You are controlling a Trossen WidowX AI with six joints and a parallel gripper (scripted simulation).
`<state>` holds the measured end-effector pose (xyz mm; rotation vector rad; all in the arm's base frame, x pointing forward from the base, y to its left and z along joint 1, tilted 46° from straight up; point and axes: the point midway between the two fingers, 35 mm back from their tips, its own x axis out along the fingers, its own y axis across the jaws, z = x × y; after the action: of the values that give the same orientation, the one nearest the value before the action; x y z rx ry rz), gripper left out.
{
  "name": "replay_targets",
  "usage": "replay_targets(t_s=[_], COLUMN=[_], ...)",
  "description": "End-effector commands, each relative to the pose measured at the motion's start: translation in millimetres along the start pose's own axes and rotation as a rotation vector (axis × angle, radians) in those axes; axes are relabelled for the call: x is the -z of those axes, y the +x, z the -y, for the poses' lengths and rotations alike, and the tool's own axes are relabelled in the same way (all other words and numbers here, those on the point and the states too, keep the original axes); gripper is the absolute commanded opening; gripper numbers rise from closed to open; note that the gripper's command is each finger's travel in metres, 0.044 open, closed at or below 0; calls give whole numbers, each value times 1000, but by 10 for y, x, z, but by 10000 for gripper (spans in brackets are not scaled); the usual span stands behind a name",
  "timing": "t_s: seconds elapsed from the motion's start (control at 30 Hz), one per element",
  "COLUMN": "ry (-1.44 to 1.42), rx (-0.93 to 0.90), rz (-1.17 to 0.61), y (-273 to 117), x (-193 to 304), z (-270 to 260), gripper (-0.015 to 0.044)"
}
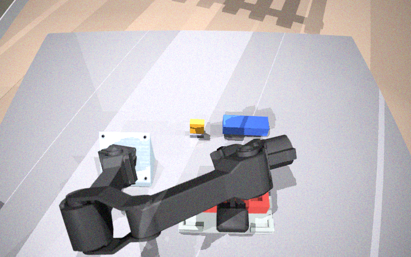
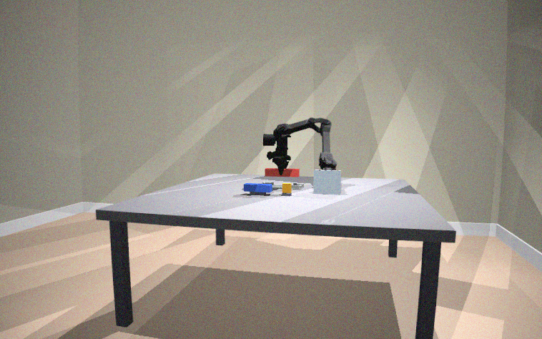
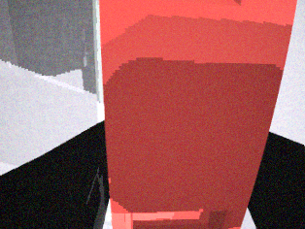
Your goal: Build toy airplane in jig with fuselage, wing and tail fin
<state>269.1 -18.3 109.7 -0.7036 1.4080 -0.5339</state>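
Tool (image 1: 232, 206) (image 2: 281, 174): grasping the red block (image 1: 260, 203) (image 2: 292, 172) (image 3: 191, 131), lower right from above;
Blue block (image 1: 245, 125) (image 2: 258, 187): right of the yellow block (image 1: 197, 126) (image 2: 286, 188), top view.

Top and exterior views share the table (image 1: 302, 90) (image 2: 279, 215)
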Motion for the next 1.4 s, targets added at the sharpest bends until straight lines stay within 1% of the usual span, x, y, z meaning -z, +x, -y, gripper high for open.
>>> replay_targets(t_s=[0.0, 0.23, 1.0, 1.23, 1.37], ry=[-5, -5, -5, -5, 4], rx=[6, 6, 7, 7, 1], rz=[1, 1, 2, 2, 5], y=[5, 16, 386, 408, 386], x=[2, 1, 3, 4, -13], z=[5, 5, 16, 19, 18], gripper=[195, 195, 195, 195, 168])
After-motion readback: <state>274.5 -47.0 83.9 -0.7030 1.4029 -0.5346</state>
